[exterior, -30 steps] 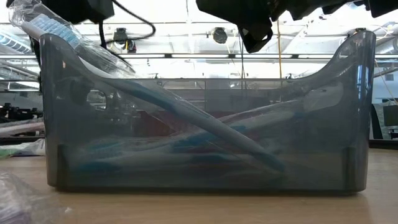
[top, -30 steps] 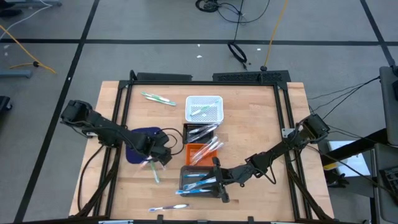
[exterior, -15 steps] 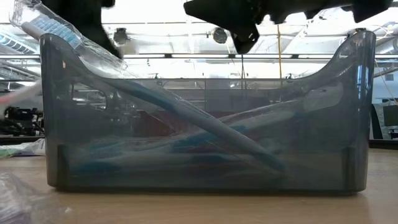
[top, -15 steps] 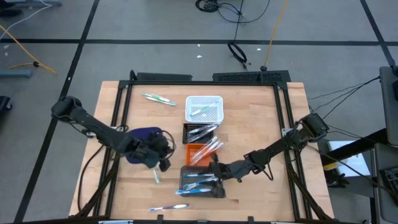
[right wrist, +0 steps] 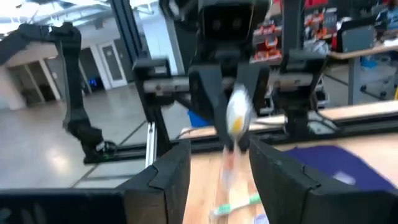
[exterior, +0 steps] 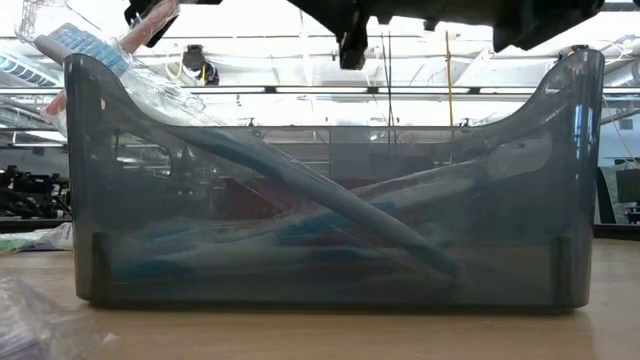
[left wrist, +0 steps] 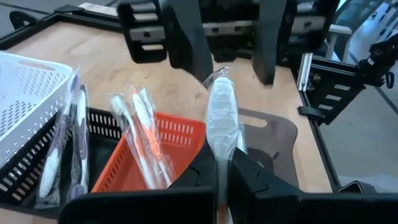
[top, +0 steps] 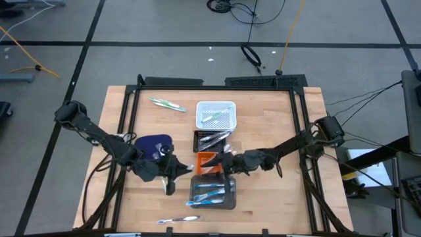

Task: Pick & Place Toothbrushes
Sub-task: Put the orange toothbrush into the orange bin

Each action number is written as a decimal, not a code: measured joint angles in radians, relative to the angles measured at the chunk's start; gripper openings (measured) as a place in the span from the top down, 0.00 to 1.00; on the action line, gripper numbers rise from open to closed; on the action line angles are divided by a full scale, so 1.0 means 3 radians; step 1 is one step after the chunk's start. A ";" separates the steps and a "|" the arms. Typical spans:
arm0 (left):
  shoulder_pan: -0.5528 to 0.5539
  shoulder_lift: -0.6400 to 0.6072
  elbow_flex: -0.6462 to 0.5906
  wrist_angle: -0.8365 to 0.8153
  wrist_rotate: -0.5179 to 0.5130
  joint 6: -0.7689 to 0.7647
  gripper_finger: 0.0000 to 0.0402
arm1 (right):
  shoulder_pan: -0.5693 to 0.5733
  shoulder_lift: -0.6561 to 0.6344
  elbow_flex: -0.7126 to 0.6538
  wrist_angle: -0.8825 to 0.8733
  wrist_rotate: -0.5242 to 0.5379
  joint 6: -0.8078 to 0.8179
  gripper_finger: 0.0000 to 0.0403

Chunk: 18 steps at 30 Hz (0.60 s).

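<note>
- Left gripper [left wrist: 222, 163] clamps a wrapped toothbrush [left wrist: 222, 121], just left of the orange tray [top: 207, 161].
- Right gripper [top: 225, 164] open, empty, over that tray.
- Orange tray holds orange-accent brushes [left wrist: 144, 140].
- Near grey bin [top: 212, 193]: blue brushes [top: 209, 191].
- White basket [top: 216, 114]: a green one.

light: bright, even, overhead
glare: ceiling lights behind the grey bin [exterior: 330, 180]
blur: right wrist view smeared
shadows: soft beneath the arms

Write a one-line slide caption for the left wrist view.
Left hand shut on a wrapped toothbrush beside the orange tray, facing the right hand.
</note>
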 joint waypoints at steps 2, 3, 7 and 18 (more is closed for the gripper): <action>0.0012 0.0000 0.0000 0.0032 0.0000 0.0040 0.99 | -0.0033 -0.0004 0.0023 0.0024 -0.0009 -0.0012 0.62; 0.0019 0.0000 0.0000 0.0049 0.0001 0.0041 0.99 | -0.0046 -0.0004 0.0031 0.0017 0.0000 -0.0013 0.62; 0.0038 0.0000 0.0000 0.0068 0.0001 0.0060 0.98 | -0.0074 -0.0001 0.0119 0.0011 -0.0080 -0.0022 0.62; 0.0037 0.0000 0.0000 0.0152 0.0000 0.0142 0.98 | -0.0096 -0.0001 0.0292 -0.0193 -0.0144 -0.0134 0.62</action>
